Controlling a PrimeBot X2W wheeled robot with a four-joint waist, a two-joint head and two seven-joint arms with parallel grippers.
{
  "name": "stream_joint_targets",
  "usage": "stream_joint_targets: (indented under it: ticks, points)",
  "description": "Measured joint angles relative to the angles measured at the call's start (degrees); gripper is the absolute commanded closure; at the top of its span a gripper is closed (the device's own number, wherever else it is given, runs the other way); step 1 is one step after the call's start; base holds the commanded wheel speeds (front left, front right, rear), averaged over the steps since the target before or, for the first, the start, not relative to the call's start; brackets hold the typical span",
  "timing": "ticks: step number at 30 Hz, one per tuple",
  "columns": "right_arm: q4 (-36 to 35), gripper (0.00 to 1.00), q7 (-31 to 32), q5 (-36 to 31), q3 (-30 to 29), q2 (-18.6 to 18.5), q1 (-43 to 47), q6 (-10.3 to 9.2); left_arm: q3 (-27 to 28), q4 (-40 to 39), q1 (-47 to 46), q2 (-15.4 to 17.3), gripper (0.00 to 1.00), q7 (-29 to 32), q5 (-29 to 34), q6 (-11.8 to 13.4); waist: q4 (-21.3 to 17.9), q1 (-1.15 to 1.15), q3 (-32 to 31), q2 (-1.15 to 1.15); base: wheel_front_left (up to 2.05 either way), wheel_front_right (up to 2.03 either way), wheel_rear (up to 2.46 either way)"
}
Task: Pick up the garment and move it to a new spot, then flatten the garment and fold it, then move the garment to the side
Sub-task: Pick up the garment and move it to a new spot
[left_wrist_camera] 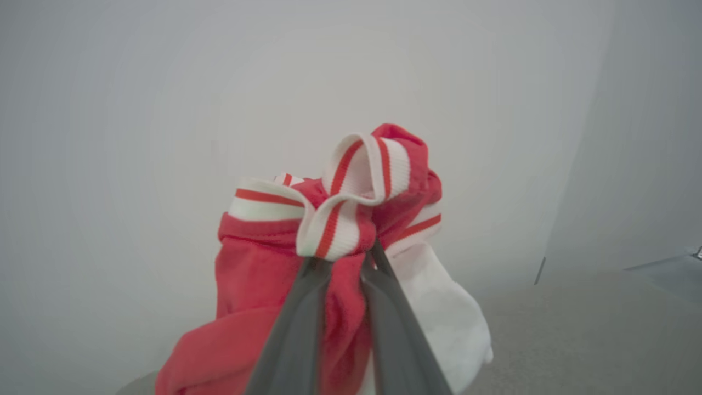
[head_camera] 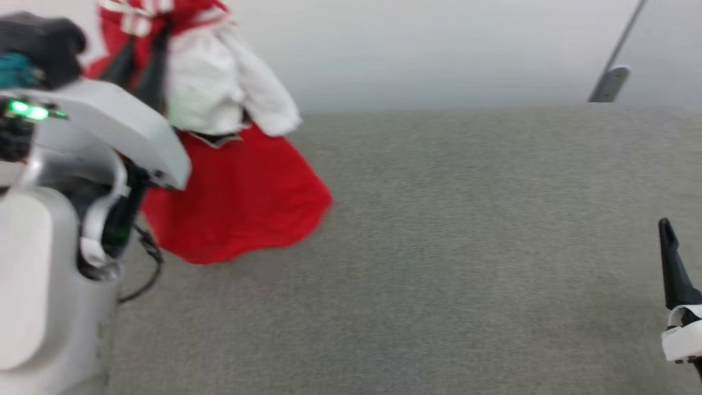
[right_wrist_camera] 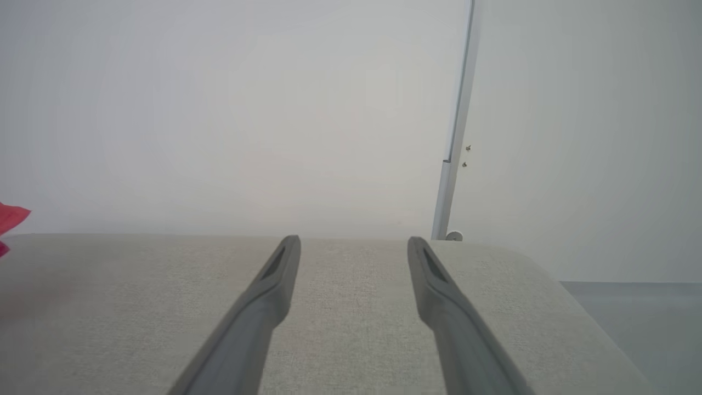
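The garment point(head_camera: 241, 203) is bright red with white panels and striped trim. It hangs bunched at the upper left of the head view, its lower hem over the grey fabric surface point(head_camera: 439, 247). My left gripper point(left_wrist_camera: 343, 257) is shut on the garment's point(left_wrist_camera: 258, 263) striped red-and-white band, and red cloth is pinched between its dark fingers point(head_camera: 151, 66). My right gripper point(right_wrist_camera: 354, 241) stands open with nothing in it, well above the surface at the right, far from the cloth. One of its fingers point(head_camera: 674, 269) shows at the lower right of the head view. A red edge of the garment point(right_wrist_camera: 11, 216) shows at the far left of the right wrist view.
My left arm's white forearm point(head_camera: 109, 126) crosses the left of the head view in front of the cloth. A thin metal pole point(head_camera: 614, 60) stands behind the surface's far right corner, against a pale wall. The surface's right edge point(right_wrist_camera: 576, 296) drops to the floor.
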Motion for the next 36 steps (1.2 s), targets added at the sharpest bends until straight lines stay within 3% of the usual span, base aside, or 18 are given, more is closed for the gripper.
stream_joint_targets:
  ticks: [11,18,36]
  points:
    - [1.6,0.0,0.4,-2.0,-3.4,1.4,1.7,0.0,-6.3,-5.7,2.8,-5.4,1.0,3.9,-1.1,1.1,-6.3,0.0,-2.1,0.0,0.0,0.0,0.0]
    - [1.8,0.0,0.4,-2.4,-3.6,3.2,2.8,0.0,-10.6,-4.2,8.0,-8.6,1.0,5.3,-1.9,2.4,-9.4,0.0,-2.7,0.0,0.0,0.0,0.0]
    - [7.8,0.0,-2.8,0.2,1.4,3.4,-0.4,0.0,-17.7,22.4,13.2,-11.3,1.0,5.2,-1.4,1.3,-11.7,0.0,1.3,0.0,0.0,0.0,0.0]
